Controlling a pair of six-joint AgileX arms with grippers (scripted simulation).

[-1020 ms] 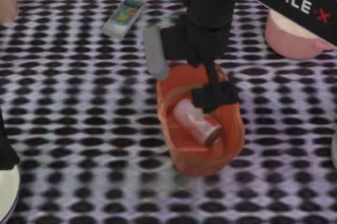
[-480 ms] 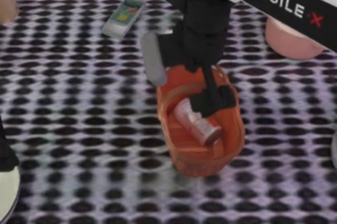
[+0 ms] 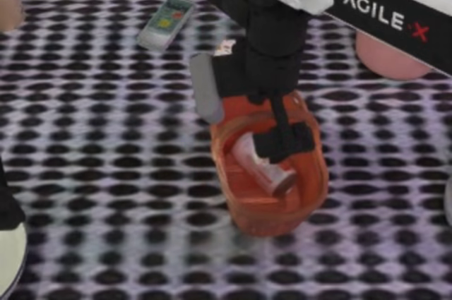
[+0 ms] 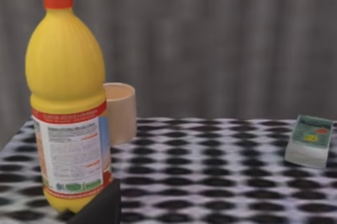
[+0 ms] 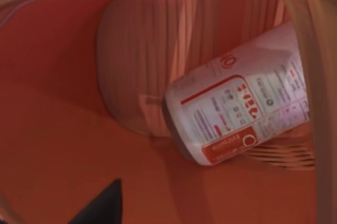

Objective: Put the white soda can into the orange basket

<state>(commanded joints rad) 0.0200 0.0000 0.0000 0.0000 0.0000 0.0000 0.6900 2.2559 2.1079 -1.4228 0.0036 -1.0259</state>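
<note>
Right gripper down inside the orange basket, over the white soda can lying on its side. Cannot tell whether fingers clamp it. Left gripper parked at tabletop's left edge, state unclear

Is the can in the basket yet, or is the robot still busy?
The white soda can already lies on its side inside the orange basket. The right hand hangs over it; whether it grips is unclear. Left to do: let go if needed and lift away.

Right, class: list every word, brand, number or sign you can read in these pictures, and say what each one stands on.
"AGILE X": on the black right arm, in white letters with a red X.
White soda can in the orange basket: red markings, blurred.
Tall yellow plastic bottle: label print too small.
Small green-topped box: unreadable.
</note>
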